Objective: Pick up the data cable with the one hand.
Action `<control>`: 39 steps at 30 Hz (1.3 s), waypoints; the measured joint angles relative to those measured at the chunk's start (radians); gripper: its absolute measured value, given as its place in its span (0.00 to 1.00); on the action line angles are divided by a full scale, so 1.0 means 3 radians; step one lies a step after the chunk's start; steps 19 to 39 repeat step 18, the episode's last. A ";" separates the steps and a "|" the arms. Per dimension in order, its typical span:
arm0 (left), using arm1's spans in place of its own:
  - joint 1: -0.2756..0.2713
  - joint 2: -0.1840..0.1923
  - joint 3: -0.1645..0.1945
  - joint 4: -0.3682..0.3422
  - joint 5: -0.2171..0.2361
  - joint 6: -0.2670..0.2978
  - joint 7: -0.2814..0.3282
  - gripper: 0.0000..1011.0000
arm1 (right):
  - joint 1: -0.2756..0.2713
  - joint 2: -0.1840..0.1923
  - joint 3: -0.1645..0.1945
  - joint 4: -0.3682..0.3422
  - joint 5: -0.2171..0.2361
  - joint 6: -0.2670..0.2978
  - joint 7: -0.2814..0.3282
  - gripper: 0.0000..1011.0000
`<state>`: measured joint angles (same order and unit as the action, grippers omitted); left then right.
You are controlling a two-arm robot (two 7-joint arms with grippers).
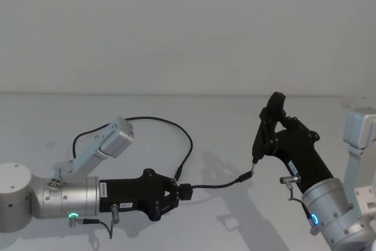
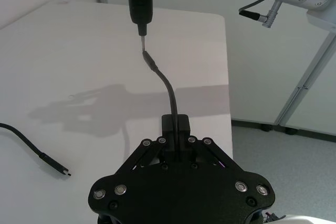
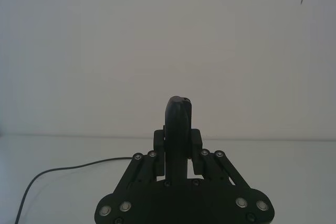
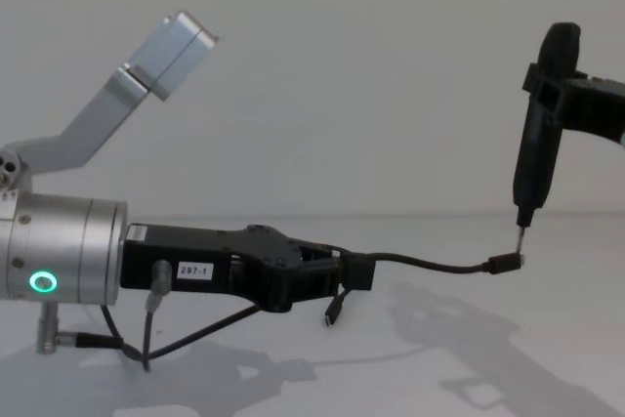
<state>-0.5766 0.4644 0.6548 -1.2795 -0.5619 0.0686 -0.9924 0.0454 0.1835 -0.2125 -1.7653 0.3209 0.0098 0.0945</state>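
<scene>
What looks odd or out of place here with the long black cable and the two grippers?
One thing stands out: the long thin black data cable is partly off the white table, its plug end sticking out level from the shut left gripper. The right gripper holds a slim black pen-like tool upright, its metal tip at that plug.

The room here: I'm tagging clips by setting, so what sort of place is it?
Probably a robotics lab or test bench: a bare white table against a plain wall, where the left gripper holds a data cable and the right gripper a pen-like tool.
</scene>
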 joint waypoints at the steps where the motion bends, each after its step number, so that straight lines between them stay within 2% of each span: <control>1: 0.0000 0.0000 0.0000 0.0000 0.0000 0.0000 0.0000 0.05 | 0.0002 -0.0003 0.0000 0.0007 -0.0004 -0.0002 0.0001 0.28; 18: 0.0000 0.0000 0.0000 0.0000 0.0000 0.0000 0.0000 0.05 | 0.0057 -0.0061 0.0013 0.0103 -0.0067 -0.0018 0.0011 0.28; 39: 0.0000 0.0000 0.0000 0.0000 0.0000 0.0000 0.0000 0.05 | 0.0057 -0.0061 0.0013 0.0103 -0.0067 -0.0018 0.0011 0.28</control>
